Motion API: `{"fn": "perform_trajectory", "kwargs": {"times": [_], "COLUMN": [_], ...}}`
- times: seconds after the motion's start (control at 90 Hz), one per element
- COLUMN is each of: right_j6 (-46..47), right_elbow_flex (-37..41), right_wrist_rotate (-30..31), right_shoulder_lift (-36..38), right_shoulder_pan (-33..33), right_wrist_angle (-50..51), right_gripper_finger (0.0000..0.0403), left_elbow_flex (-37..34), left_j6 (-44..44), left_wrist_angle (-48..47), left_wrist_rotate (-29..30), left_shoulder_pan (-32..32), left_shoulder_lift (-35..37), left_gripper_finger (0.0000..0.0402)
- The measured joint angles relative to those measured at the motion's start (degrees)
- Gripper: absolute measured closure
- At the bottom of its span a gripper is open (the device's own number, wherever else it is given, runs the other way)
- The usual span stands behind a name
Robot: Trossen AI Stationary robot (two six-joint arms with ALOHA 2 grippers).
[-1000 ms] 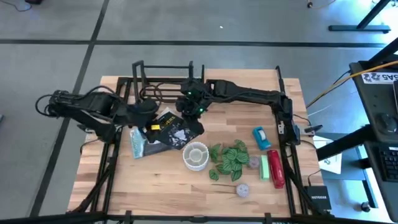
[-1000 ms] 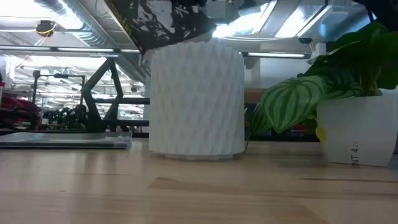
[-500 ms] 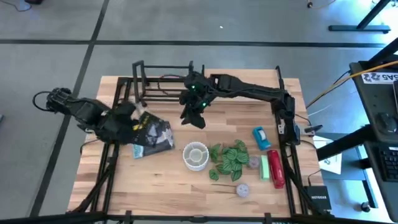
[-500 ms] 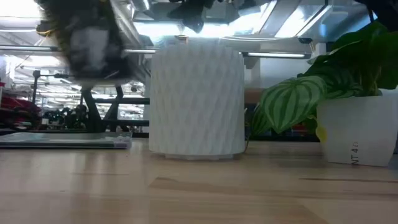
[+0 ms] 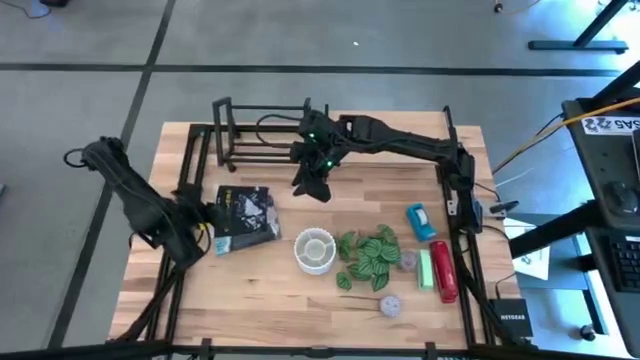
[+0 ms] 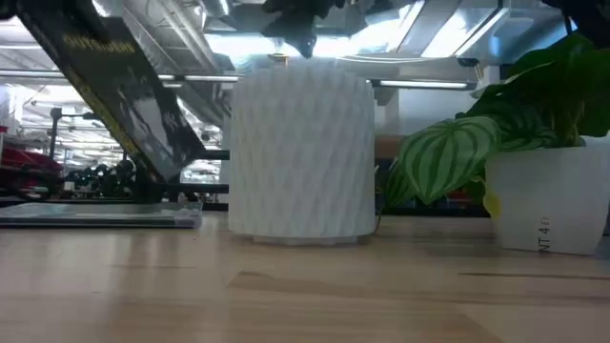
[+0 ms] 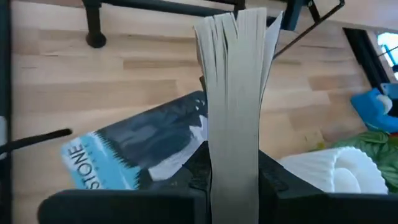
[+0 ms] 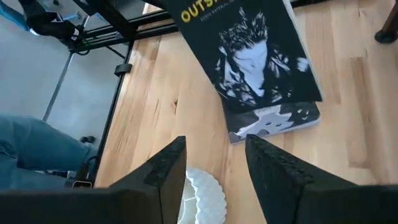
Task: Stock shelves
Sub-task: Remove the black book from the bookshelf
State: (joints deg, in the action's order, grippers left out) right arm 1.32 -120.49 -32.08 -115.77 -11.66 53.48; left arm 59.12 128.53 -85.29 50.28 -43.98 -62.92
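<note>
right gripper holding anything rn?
No. In the right wrist view the right gripper has its fingers apart with only bare table and part of the white ribbed pot showing between them; the black book lies beyond.

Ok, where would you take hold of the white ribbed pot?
Probably its rim, from straight above, one finger inside and one outside: the white ribbed pot stands upright with an open mouth, its body looks wide, and the plant crowds one side.

Black book [image 8: 249, 53] (yellow title, white figure), blue-and-white book [image 7: 140, 149], white ribbed pot [image 6: 300, 152]
</note>
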Motion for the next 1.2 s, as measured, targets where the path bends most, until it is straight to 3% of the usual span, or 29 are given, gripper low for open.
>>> {"fn": "perform_trajectory", "kwargs": {"times": [0.444,0.656,0.967,1.2], "right_j6": [9.1,15.5,22.1,25.9], "right_elbow_flex": [0.0,0.0,0.0,0.0], "right_wrist_rotate": [0.0,0.0,0.9,3.9], "right_shoulder_lift": [0.0,0.0,0.0,0.0], "right_shoulder_pan": [0.1,0.4,3.0,5.0], "right_wrist_angle": [-0.1,-1.4,-8.3,-10.4], "right_gripper_finger": [0.0253,0.0253,0.0253,0.0253], "left_elbow_flex": [-16.3,-23.1,-29.1,-31.6], "left_j6": [1.9,2.3,1.9,0.2], "left_wrist_angle": [15.8,25.0,25.8,26.7], "left_wrist_rotate": [13.5,12.6,3.6,-0.2], "left_shoulder_pan": [0.0,-2.8,-7.5,-7.6], "left_shoulder_lift": [0.7,0.7,0.7,0.7], "left_gripper_finger": [0.0368,0.0368,0.0364,0.0311]}}
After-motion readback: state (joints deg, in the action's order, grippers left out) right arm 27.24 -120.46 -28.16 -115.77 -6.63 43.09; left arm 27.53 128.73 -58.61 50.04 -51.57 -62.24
